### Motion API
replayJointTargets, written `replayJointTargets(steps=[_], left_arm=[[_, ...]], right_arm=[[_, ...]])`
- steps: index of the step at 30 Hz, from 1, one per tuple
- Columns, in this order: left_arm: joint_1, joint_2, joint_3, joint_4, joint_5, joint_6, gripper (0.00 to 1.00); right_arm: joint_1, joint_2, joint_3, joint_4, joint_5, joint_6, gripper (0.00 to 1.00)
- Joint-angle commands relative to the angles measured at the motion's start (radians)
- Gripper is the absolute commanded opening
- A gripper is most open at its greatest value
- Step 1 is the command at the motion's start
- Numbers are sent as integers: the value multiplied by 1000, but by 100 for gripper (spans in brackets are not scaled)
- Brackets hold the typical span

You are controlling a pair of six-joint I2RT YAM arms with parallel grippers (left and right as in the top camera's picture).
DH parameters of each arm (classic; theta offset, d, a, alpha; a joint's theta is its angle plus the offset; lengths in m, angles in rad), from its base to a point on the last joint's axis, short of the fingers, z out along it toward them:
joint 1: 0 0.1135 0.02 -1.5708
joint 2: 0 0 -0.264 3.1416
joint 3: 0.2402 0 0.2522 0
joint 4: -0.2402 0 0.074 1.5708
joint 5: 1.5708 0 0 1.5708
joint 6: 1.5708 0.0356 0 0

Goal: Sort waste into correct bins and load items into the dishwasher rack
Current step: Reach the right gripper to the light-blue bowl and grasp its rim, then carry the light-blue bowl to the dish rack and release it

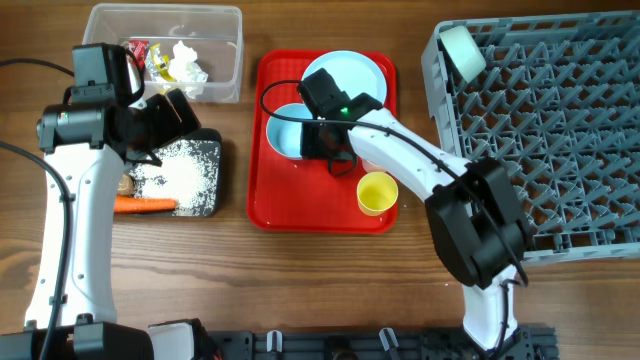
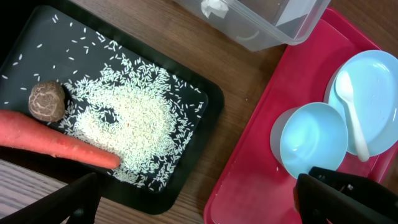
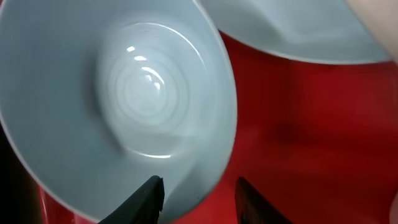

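The right gripper [image 3: 200,194] hung low over the light blue bowl [image 3: 124,93], its jaws partly open and empty. The bowl's rim ran between the fingertips, with one tip inside the wall and the other outside, above the red serving tray [image 3: 311,137]. The step in hand looked like a rim pinch to carry the bowl to the dishwasher rack [image 1: 540,130], which lay well away from the gripper, past the tray's edge. To do it well, the gripper probably needed to sink until the pads overlapped the wall properly before closing, since a smooth, sloped rim could slip out of a shallow pinch. The lift should go straight up, because the light blue plate [image 3: 292,25] sat just beyond the fingers and the yellow cup [image 1: 377,192] stood near the arm. The left gripper [image 2: 208,199] hovered wide open and empty, with the black tray [image 2: 205,102] below it holding rice grains [image 2: 134,118], the carrot [image 2: 50,140] and the brown lump [image 2: 47,99].
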Motion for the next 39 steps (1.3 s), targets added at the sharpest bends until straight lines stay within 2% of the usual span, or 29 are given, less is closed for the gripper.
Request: replayJointTargets(steps=[1, 4, 6, 16, 22, 28, 34, 39], left_arm=[[5, 6, -6, 3, 1, 13, 100], [5, 6, -6, 3, 1, 13, 100], [5, 6, -6, 3, 1, 13, 100], [5, 6, -6, 3, 1, 13, 100], [5, 6, -6, 3, 1, 13, 100], [5, 6, -6, 4, 1, 13, 100], [5, 6, -6, 13, 1, 13, 100], [5, 6, -6, 23, 1, 13, 100]], right_arm=[[1, 26, -10, 10, 25, 18, 30], [1, 26, -10, 13, 25, 16, 11], [1, 26, -10, 18, 25, -3, 4], [-12, -71, 66, -29, 82, -199, 4], [-42, -256, 130, -134, 407, -302, 4], [-138, -437, 130, -193, 814, -416, 4], [-259, -430, 103, -242, 1092, -458, 4], [-344, -390, 54, -242, 1189, -457, 4]])
